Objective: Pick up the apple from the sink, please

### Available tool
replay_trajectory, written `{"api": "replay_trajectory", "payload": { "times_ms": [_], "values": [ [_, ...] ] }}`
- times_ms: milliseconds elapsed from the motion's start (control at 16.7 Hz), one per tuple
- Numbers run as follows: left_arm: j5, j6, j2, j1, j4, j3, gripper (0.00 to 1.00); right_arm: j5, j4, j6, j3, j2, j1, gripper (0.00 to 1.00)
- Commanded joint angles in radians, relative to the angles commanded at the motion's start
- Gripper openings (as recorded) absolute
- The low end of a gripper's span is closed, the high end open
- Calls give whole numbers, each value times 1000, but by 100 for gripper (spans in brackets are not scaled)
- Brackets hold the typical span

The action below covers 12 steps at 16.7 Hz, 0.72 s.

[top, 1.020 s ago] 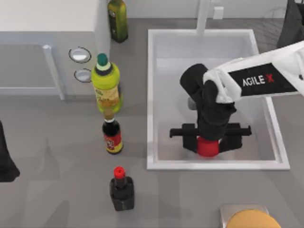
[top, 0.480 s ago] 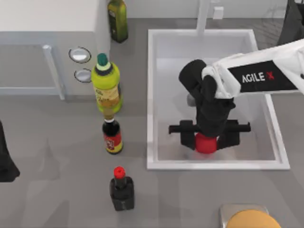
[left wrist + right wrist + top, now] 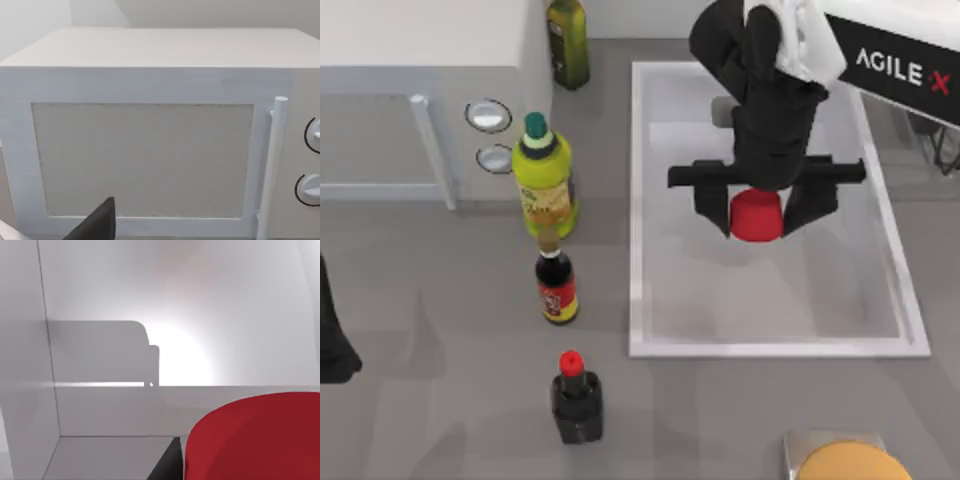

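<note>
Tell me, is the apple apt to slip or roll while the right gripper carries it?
The apple looks smooth and rounded, so it might slip. It seems stiff, sitting undeformed in the right gripper. If dropped, it would likely roll on the sink floor.

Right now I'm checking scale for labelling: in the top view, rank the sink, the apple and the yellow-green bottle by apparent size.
1. sink
2. yellow-green bottle
3. apple, shut in the right gripper and nearer the camera, so it may look enlarged.
</note>
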Motion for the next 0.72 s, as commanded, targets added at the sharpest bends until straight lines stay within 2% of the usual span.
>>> {"api": "replay_trajectory", "payload": {
  "times_ms": [180, 360, 720],
  "values": [
    [0, 0, 0, 0, 0, 0, 100, -1, -208, -3, 152, -50, -3, 0],
    [0, 0, 0, 0, 0, 0, 100, -1, -329, -7, 255, -92, -6, 0],
    [0, 0, 0, 0, 0, 0, 100, -2, -353, -6, 279, -101, -3, 0]
  ]
}}
